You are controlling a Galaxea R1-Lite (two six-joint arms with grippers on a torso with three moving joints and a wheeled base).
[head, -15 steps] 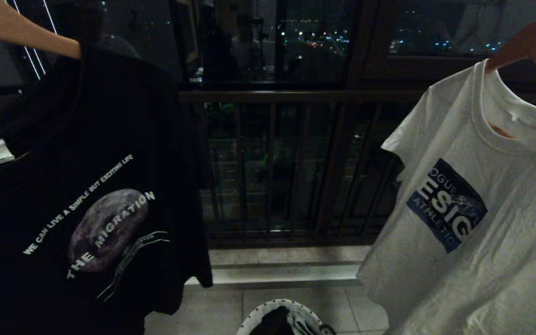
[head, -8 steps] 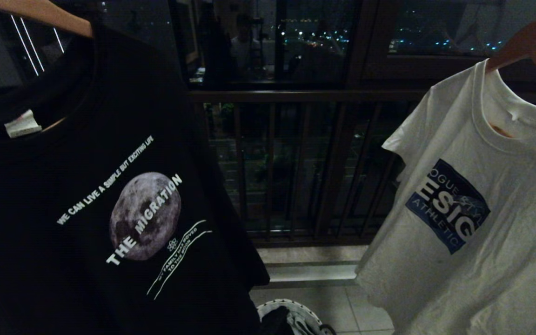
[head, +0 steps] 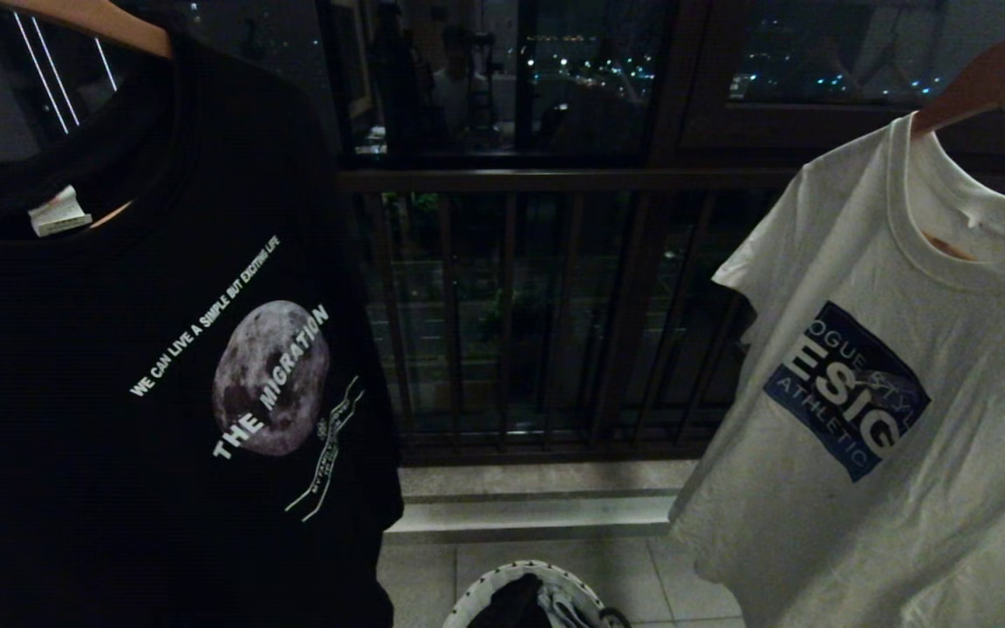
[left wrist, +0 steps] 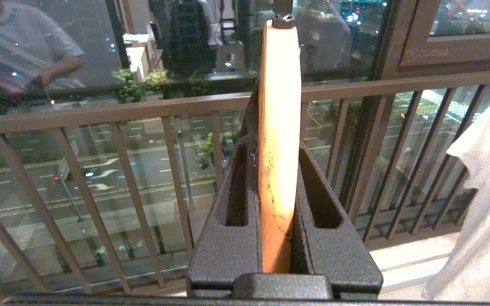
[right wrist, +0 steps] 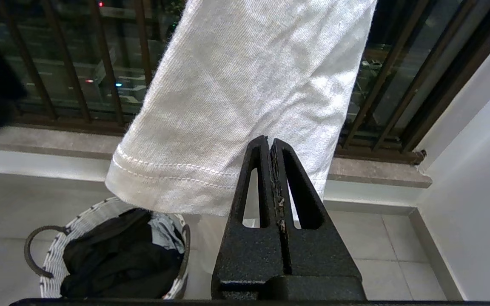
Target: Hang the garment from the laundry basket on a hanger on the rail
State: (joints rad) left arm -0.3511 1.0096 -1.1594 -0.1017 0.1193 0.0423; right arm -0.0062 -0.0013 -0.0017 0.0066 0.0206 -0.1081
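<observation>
The garment, a black T-shirt (head: 119, 392) with a moon print, hangs on a wooden hanger (head: 92, 19) at the upper left of the head view. In the left wrist view my left gripper (left wrist: 275, 146) is shut on that hanger (left wrist: 278, 106), which stands upright between the fingers with its metal hook base (left wrist: 283, 18) on top. The rail is out of view. The laundry basket (head: 489, 586) sits on the floor low in the middle, with dark clothes (right wrist: 117, 255) in it. My right gripper (right wrist: 269, 142) hangs parked and shut on nothing, to the right of the basket (right wrist: 96, 210).
A white T-shirt (head: 886, 419) hangs on another wooden hanger (head: 1004, 74) at the right, its hem just in front of the right gripper. A dark balcony balustrade (head: 555, 305) and window lie behind. A person is reflected in the glass (left wrist: 24, 46). A white wall (right wrist: 474, 170) stands at the right.
The black T-shirt and its hanger have risen and shifted right; the shirt's lower edge swung right and then back. The white T-shirt, basket and right gripper stayed put.
</observation>
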